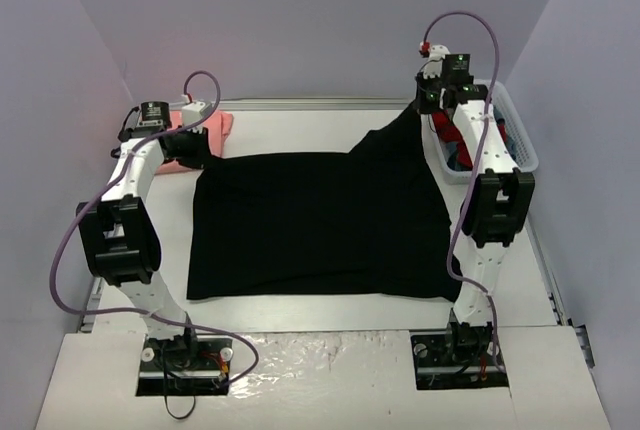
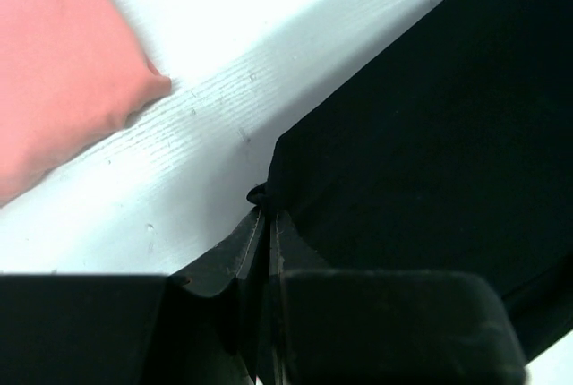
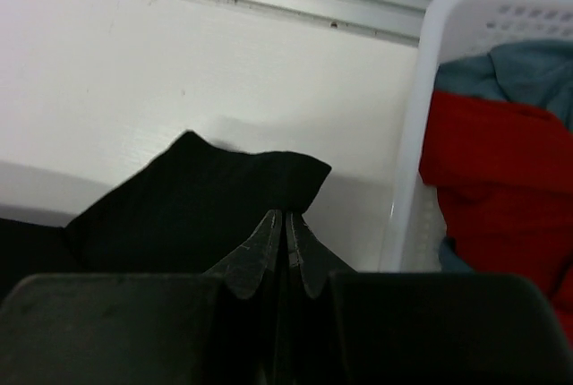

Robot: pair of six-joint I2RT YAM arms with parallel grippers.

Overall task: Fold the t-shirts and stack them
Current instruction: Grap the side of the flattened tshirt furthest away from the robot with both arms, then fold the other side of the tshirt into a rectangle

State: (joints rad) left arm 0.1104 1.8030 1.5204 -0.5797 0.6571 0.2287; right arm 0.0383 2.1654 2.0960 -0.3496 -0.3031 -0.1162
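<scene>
The large black t-shirt (image 1: pixel 320 225) lies spread over the middle of the table. My left gripper (image 1: pixel 195 150) sits low at its far left corner, shut on the black cloth (image 2: pixel 430 134); in the left wrist view the pinched hem bunches at the gripper tip (image 2: pixel 267 215). My right gripper (image 1: pixel 425 102) is shut on the far right corner and holds it lifted, so the cloth slopes up to it. The right wrist view shows a black flap (image 3: pixel 206 197) sticking out beyond the closed fingertips (image 3: pixel 285 217). The salmon-pink t-shirt (image 1: pixel 222 125) lies folded at the far left, just beyond the left gripper (image 2: pixel 63 72).
A white plastic basket (image 1: pixel 520 140) stands at the far right, close beside my right gripper, its wall (image 3: pixel 416 134) holding a red cloth (image 3: pixel 492 179) and a blue-grey cloth (image 3: pixel 519 67). A metal rail (image 1: pixel 300 105) runs along the table's far edge.
</scene>
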